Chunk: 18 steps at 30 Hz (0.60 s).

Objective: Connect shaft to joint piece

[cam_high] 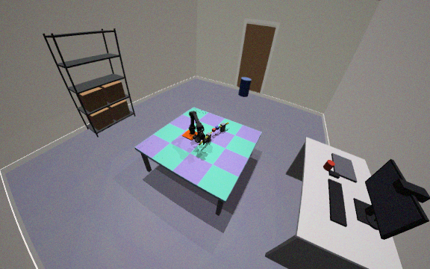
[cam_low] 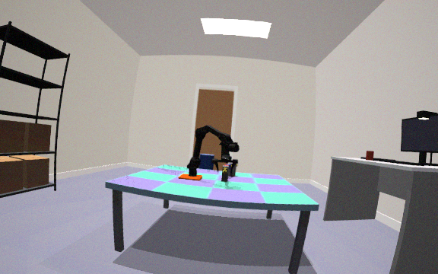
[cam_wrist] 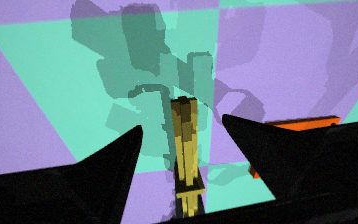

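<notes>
The yellow, ridged, cross-shaped shaft lies ahead of my fingertips, running down the middle of the wrist view between them and touching neither as far as I can see. Nearer me it passes through a flat yellow collar with square edges. Beyond the shaft I see only shadows on the mint-and-lilac checkered table. My black parallel-jaw gripper stands wide, holding nothing, its tapered fingers either side of the shaft. Off past my right-hand finger in that view is an orange flat base plate.

I judge the step to be taking the sliding shaft for the push. I should centre on it, sink level, close squarely across its ribs, then push strictly along its length; any sideways load could bind it in its block.
</notes>
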Available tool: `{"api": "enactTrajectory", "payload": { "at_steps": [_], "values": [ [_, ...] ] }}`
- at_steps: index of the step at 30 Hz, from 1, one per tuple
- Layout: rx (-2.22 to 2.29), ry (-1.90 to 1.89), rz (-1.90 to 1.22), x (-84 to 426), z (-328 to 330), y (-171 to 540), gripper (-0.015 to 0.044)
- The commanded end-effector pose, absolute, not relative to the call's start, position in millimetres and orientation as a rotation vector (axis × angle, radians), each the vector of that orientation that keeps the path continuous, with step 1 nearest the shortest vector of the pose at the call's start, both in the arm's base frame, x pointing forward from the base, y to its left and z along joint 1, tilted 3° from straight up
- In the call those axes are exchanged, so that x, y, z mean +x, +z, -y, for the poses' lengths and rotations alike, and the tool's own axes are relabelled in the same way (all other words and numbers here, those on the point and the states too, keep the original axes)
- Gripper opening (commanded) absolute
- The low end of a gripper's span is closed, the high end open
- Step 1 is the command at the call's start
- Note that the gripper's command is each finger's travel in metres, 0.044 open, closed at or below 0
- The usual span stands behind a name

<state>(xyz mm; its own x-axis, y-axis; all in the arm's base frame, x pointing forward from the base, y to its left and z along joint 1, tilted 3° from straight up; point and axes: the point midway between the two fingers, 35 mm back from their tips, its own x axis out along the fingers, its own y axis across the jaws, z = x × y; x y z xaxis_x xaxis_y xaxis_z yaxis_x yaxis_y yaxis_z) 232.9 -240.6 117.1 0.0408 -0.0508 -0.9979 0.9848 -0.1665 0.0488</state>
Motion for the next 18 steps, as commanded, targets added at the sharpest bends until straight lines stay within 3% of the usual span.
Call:
{"api": "enactTrajectory", "payload": {
  "at_steps": [1,18],
  "values": [
    [1.313,-1.326,-1.045,232,240,114,0.044],
    [1.313,-1.326,-1.045,233,241,90,0.044]
  ]
}}
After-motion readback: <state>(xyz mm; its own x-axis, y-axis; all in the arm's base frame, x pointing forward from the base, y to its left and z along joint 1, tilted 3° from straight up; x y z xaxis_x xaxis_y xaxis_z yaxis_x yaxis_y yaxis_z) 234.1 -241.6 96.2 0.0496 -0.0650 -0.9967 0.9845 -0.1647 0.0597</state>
